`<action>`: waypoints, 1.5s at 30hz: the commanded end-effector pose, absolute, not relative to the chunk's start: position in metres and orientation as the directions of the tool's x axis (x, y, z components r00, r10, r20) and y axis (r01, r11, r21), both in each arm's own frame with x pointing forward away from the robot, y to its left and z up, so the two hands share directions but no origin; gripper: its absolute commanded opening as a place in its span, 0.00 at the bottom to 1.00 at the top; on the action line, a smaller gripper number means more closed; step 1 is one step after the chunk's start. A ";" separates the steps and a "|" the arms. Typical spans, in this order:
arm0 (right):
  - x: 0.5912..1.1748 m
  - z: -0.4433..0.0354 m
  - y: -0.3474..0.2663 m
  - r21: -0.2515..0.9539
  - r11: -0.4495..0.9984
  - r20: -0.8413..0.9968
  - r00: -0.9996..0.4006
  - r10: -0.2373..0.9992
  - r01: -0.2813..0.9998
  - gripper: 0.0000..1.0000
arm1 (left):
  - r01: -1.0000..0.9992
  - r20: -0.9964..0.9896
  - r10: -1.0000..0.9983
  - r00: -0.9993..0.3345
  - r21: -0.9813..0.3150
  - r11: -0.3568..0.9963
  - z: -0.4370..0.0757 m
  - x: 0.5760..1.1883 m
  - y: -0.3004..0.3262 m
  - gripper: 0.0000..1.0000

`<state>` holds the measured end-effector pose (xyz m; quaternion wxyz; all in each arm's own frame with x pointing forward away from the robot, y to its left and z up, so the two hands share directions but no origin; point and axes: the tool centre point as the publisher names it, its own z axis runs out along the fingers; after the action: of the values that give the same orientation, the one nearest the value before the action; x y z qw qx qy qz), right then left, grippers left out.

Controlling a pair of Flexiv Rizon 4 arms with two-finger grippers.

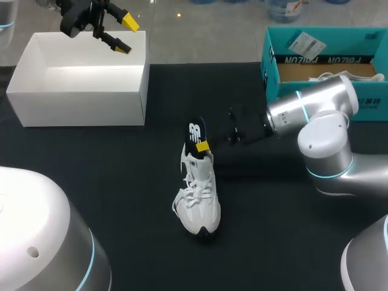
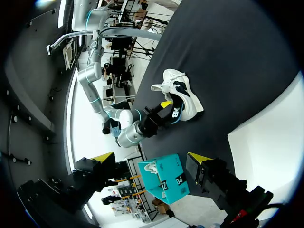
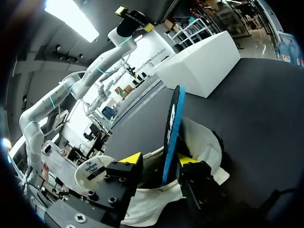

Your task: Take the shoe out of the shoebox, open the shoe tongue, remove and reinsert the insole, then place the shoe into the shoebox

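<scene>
While right hand (image 3: pixel 159 158) grips logo-printed insole (image 3: pixel 171 118) upright in shoe (image 1: pixel 197 206) | left hand (image 1: pixel 126 35) released

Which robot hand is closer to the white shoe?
Right. The right gripper is at the heel of the white shoe, beside the insole sticking out of it. The left gripper is far off, above the white box.

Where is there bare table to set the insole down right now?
Bare table lies between the white box and the shoe, and in front of the shoe toward the near edge. Crowded: the shoe's heel, where the right end effector meets the insole, and the strip toward the teal box, filled by the right arm.
</scene>
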<state>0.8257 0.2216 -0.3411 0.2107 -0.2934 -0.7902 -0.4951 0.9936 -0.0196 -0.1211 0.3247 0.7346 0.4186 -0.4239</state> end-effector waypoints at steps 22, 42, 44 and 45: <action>0.832 -0.351 0.223 0.599 0.386 0.681 -0.700 0.216 0.701 0.00 | 0.889 -0.894 0.341 0.292 0.121 -0.442 -0.121 0.995 -0.019 1.00; 0.814 -0.348 0.224 0.584 0.372 0.683 -0.685 0.255 0.721 0.44 | 0.889 -0.894 0.341 0.292 0.121 -0.442 -0.121 0.995 -0.019 1.00; 0.820 -0.343 0.224 0.595 0.380 0.669 -0.699 0.254 0.708 0.44 | 0.889 -0.894 0.341 0.292 0.121 -0.442 -0.121 0.995 -0.019 1.00; 0.823 -0.341 0.225 0.597 0.386 0.665 -0.703 0.251 0.703 0.43 | 0.889 -0.894 0.341 0.292 0.121 -0.442 -0.121 0.995 -0.019 1.00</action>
<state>0.8193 0.2261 -0.3478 0.2430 -0.3004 -0.7916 -0.4734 0.9936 -0.0196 -0.1211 0.3246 0.7347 0.4186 -0.4239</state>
